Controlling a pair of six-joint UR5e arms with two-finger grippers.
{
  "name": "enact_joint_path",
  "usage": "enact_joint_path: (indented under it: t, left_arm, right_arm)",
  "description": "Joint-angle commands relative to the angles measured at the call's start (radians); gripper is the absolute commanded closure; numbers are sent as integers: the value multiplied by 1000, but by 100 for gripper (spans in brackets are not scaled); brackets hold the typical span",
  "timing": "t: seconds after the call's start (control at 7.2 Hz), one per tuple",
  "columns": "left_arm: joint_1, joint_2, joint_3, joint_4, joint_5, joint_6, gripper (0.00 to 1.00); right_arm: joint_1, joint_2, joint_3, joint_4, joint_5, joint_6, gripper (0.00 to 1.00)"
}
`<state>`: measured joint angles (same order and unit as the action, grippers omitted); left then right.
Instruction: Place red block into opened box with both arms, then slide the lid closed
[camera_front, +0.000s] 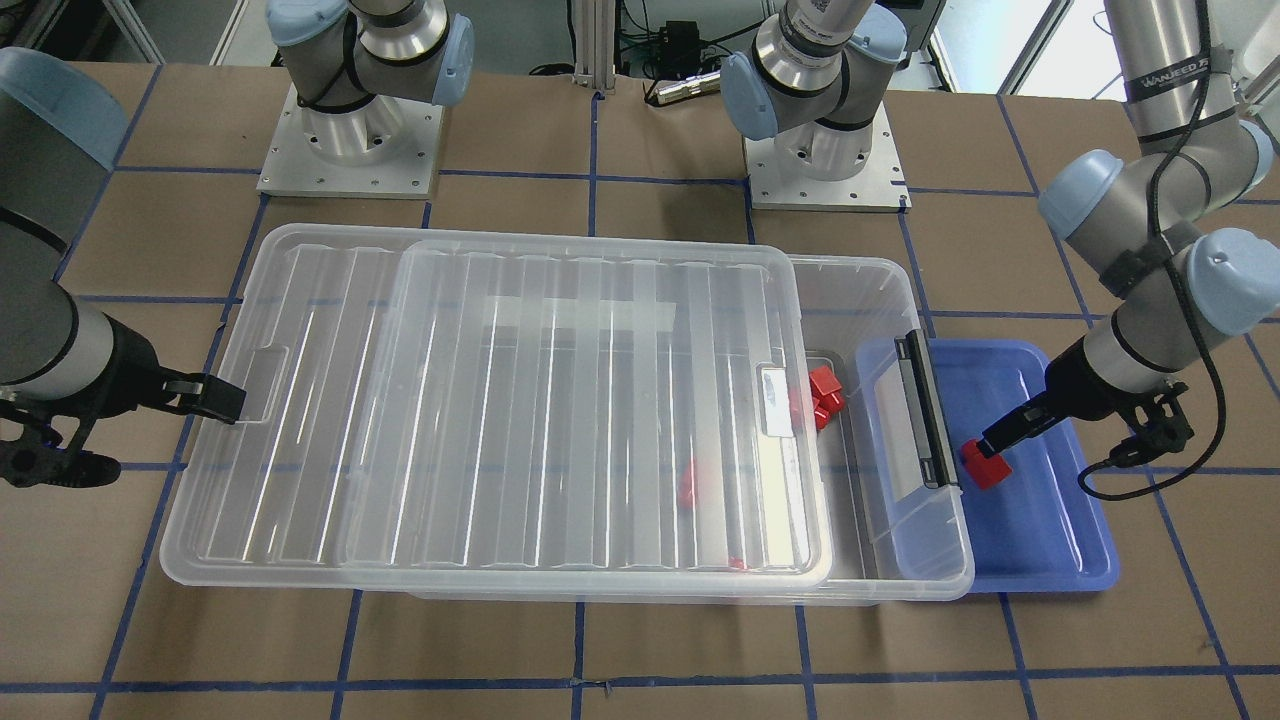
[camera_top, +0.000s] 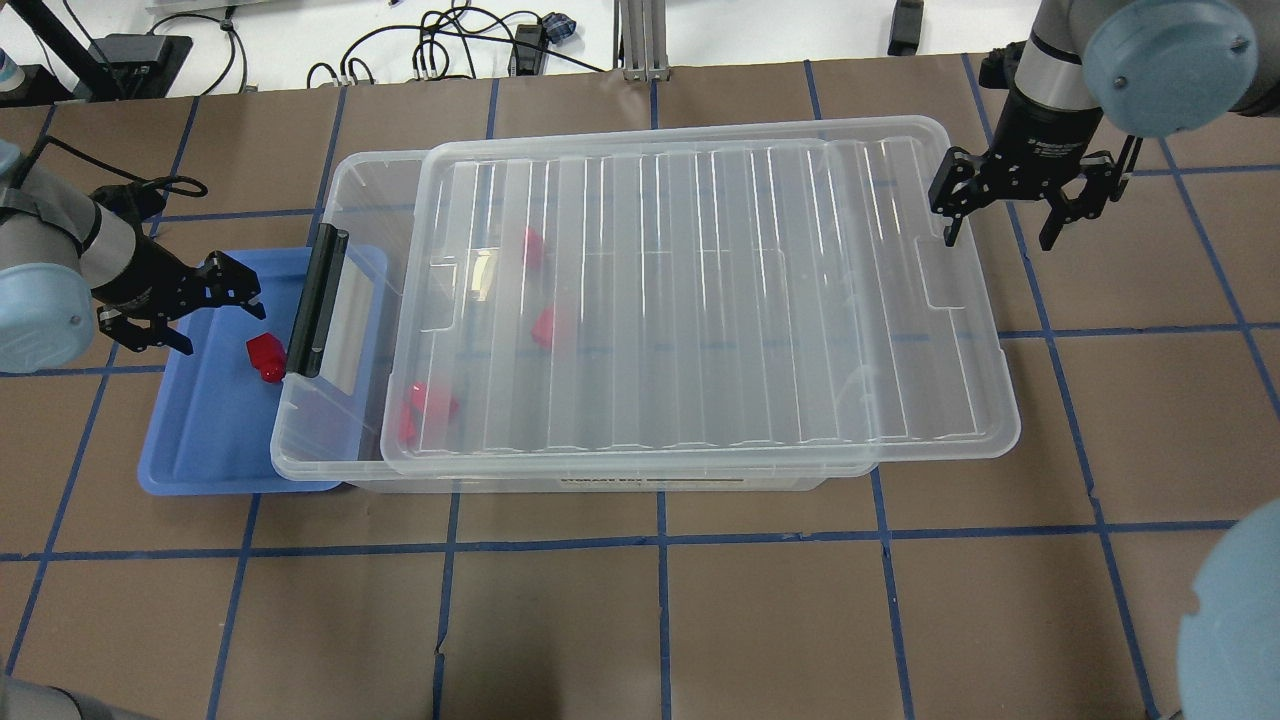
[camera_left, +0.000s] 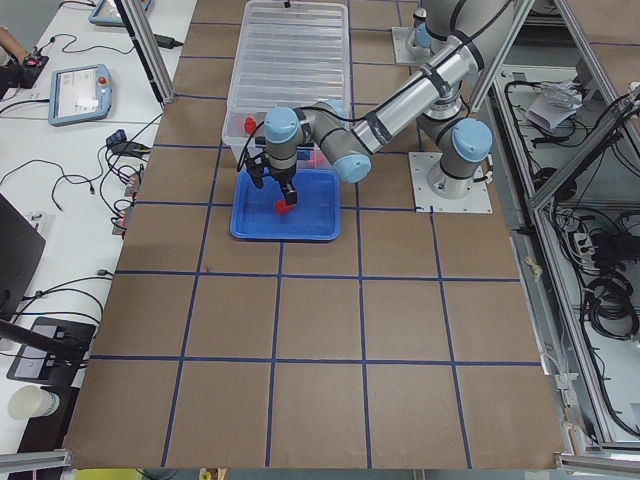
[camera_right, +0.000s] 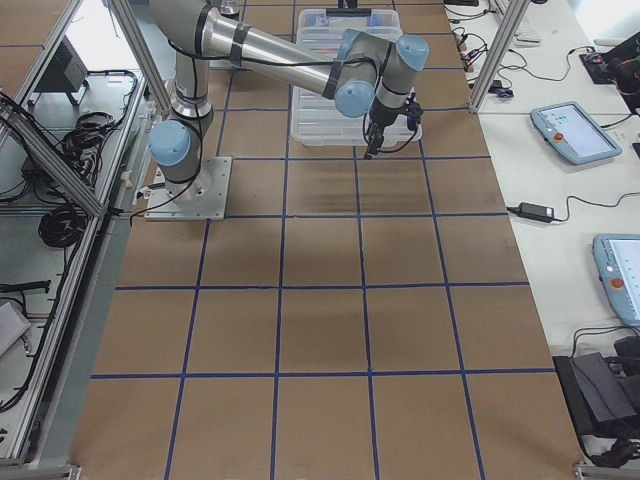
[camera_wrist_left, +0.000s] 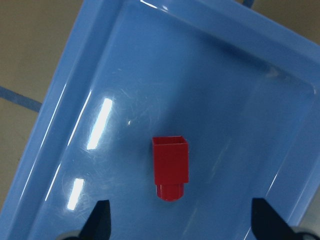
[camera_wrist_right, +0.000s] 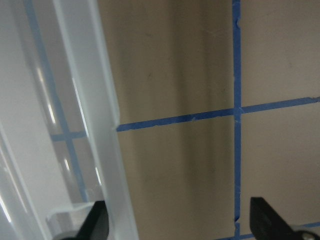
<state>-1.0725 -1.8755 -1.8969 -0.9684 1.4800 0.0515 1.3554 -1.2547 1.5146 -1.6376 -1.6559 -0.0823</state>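
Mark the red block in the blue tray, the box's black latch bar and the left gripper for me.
red block (camera_wrist_left: 171, 167): left wrist view, middle of its body.
black latch bar (camera_top: 315, 305): overhead view, middle of the bar.
left gripper (camera_top: 222, 322): overhead view, midway between its open fingertips.

Shows the box (camera_right: 345, 122), clear and long, at the far end of the brown counter (camera_right: 320, 330) with its blue tape grid. Shows the ribbed lid (camera_right: 340, 45) lying on top of the box. Carries the right arm (camera_right: 285, 58) from a base plate (camera_right: 190, 195), well short of the box, across to the box's near end. Hangs the right gripper (camera_right: 388, 138), black, fingers pointing down, just beside that end. Places two handheld screens (camera_right: 570, 132) well apart from the box.
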Motion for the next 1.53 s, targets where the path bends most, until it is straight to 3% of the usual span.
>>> enact_joint_path:
  t: [0.0, 0.28, 0.56, 0.97, 1.25, 1.39]
  left_arm:
    - [0, -55, -2, 28, 8, 81, 0]
    - [0, -94, -4, 54, 6, 111, 0]
    - [0, -116, 9, 54, 11, 110, 46]
    - [0, -102, 15, 48, 13, 110, 70]
    - [-17, -36, 138, -100, 20, 99, 71]
    - [-23, -12, 232, -271, 20, 97, 71]
  right_arm:
    - [-39, 0, -5, -11, -28, -56, 0]
    - [-41, 0, -2, -47, -67, -94, 0]
    - [-51, 0, -1, -53, -70, -124, 0]
    - [-88, 0, -1, -54, -67, -169, 0]
    - [-90, 0, -1, -54, -70, -174, 0]
    - [-90, 0, -1, -54, -76, -177, 0]
